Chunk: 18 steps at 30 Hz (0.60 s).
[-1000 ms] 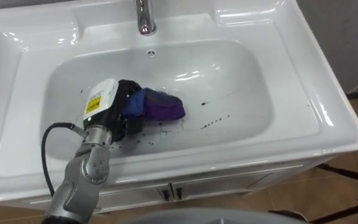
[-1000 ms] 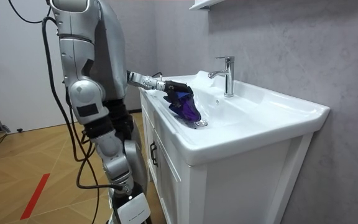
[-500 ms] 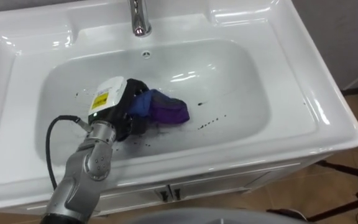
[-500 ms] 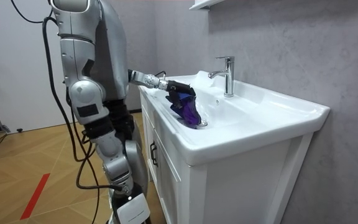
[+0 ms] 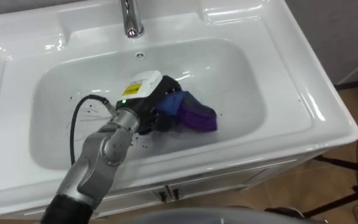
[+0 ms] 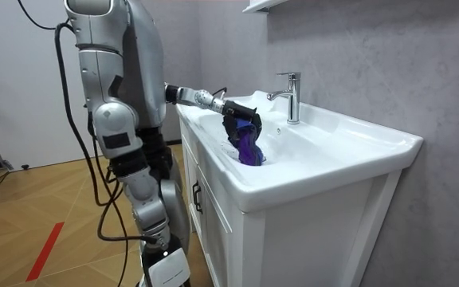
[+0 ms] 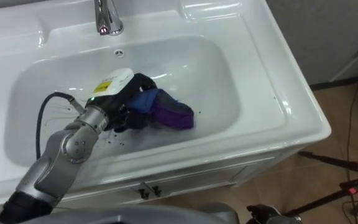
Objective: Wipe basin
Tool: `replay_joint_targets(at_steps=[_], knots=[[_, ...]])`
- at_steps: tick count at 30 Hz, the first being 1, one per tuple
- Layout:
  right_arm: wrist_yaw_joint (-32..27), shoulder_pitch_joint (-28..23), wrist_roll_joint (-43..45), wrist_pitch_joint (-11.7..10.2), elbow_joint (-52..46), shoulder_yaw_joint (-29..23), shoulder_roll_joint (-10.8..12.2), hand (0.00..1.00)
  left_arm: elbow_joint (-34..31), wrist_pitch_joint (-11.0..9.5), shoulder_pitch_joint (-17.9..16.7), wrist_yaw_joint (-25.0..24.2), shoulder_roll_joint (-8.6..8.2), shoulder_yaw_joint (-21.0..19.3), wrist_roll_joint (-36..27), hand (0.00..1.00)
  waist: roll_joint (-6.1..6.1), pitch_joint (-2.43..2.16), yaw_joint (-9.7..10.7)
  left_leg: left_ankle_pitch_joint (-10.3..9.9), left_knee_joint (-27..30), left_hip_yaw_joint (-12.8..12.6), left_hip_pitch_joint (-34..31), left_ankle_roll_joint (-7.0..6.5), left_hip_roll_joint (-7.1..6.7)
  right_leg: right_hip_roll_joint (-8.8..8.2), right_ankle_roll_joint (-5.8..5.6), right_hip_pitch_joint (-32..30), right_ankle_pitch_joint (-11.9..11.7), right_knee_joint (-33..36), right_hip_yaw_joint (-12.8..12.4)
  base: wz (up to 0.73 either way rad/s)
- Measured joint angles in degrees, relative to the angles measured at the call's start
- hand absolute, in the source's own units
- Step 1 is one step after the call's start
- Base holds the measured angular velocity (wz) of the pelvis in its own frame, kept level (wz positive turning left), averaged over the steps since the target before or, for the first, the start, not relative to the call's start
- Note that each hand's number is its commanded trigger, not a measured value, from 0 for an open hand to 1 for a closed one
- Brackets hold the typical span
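- Dotting the left side of the white basin [image 5: 247, 81], small dark specks [image 5: 87, 107] lie just beside the robot's wrist; what they are is hard to make out.
- The faucet [image 5: 129, 22] stands at the back rim, its top cut off by the frame edge.
- The left hand [image 5: 157, 106] reaches down into the middle of the basin. Its fingers [image 5: 165, 120] are curled round a cloth and partly buried in its folds.
- The cloth [image 5: 197, 117], blue and purple and bunched, sits against the basin bottom to the right of the hand. In the room view it hangs from the hand into the bowl.
- The cabinet doors [image 5: 166, 193] below the front rim are cut off at the bottom.
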State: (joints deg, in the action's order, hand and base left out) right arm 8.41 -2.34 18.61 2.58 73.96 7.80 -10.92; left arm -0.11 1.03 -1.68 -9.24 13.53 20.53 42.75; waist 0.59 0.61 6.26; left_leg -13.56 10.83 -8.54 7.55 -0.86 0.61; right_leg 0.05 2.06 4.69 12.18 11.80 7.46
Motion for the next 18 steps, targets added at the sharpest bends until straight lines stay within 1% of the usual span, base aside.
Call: replay_joint_targets(at_steps=[2, 4, 5, 7, 9, 10, 13, 15, 18], knots=[[-0.31, -0.04, -0.01, 0.04, 0.24, 0.06, 0.01, 0.0, 0.0, 0.0, 0.38, -0.41, -0.13, 0.0, 0.02, 1.0, -0.06, -0.01, -0.04, 0.0, 0.02, -0.71, 0.09, 0.0, 0.12, 0.08, 0.01, -0.02, -0.01, 0.11, -0.33, -0.13], [-0.36, -0.09, 0.0, 0.05, 0.27, 0.54, 0.01, 0.0, 0.0, 0.02, 0.54, -0.65, -0.14, 0.0, 0.02, 1.0, -0.23, 0.05, 0.26, 0.0, 0.03, -0.72, 0.05, 0.0, 0.28, 0.09, 0.04, -0.01, -0.02, 0.44, -0.22, -0.05], [-0.36, -0.17, -0.06, 0.05, 0.36, 0.67, 0.05, 0.0, 0.0, 0.03, 0.79, -1.09, -0.21, -0.01, -0.05, 1.0, -0.28, 0.11, 0.82, 0.0, 0.02, -0.83, 0.06, 0.0, 0.57, 0.08, 0.04, -0.08, -0.02, 0.68, -0.31, 0.03], [-0.42, -0.27, -0.04, 0.07, 0.41, 0.65, 0.13, 0.0, 0.01, 0.08, 0.82, -1.7, -0.19, -0.03, -0.06, 1.0, -0.25, 0.15, 1.49, 0.0, 0.0, -1.0, 0.11, 0.0, 0.63, 0.08, 0.04, -0.08, -0.02, 0.84, -0.3, 0.0], [-0.94, -0.32, -0.02, 0.07, 0.43, 0.65, 0.19, 0.0, 0.01, 0.17, 0.84, -2.54, -0.26, -0.03, -0.05, 1.0, -0.23, 0.17, 1.75, 0.0, -0.01, -1.33, 0.19, 0.01, 0.65, 0.08, 0.05, -0.04, -0.03, 0.85, -0.41, -0.05], [-1.45, -0.39, 0.0, 0.08, 0.44, 0.63, 0.29, 0.0, 0.04, 0.18, 0.84, -2.88, -0.28, 0.01, -0.06, 1.0, -0.17, 0.21, 2.05, 0.0, -0.01, -1.86, 0.27, 0.01, 0.67, 0.07, 0.05, -0.05, -0.03, 0.87, -0.52, -0.06], [-2.17, -0.65, 0.1, 0.16, 0.43, 1.15, 0.46, 0.0, 0.2, 0.28, 0.84, -2.98, -0.67, 0.02, -0.63, 1.0, -0.05, 0.29, 2.25, 0.0, -0.01, -2.4, 0.27, 0.01, 0.69, 0.08, 0.08, -0.27, -0.06, 0.91, -0.91, -0.06], [-2.2, -0.68, 0.04, 0.92, 0.36, 1.87, 0.49, 0.0, 0.46, 0.78, 0.84, -2.98, -1.18, 0.04, -1.07, 1.0, -0.02, 0.31, 2.52, 0.0, -0.01, -2.46, 0.14, 0.01, 0.67, 0.06, 0.06, -0.8, -0.08, 0.9, -1.02, 0.0], [-2.13, -0.76, 0.04, 1.52, 0.32, 2.2, 0.62, 0.0, 0.59, 1.65, 0.84, -2.99, -1.34, 0.09, -1.77, 1.0, 0.12, 0.4, 2.78, 0.0, 0.01, -2.6, 0.2, 0.0, 0.7, 0.08, 0.06, -0.92, -0.08, 0.81, -1.16, 0.0]])
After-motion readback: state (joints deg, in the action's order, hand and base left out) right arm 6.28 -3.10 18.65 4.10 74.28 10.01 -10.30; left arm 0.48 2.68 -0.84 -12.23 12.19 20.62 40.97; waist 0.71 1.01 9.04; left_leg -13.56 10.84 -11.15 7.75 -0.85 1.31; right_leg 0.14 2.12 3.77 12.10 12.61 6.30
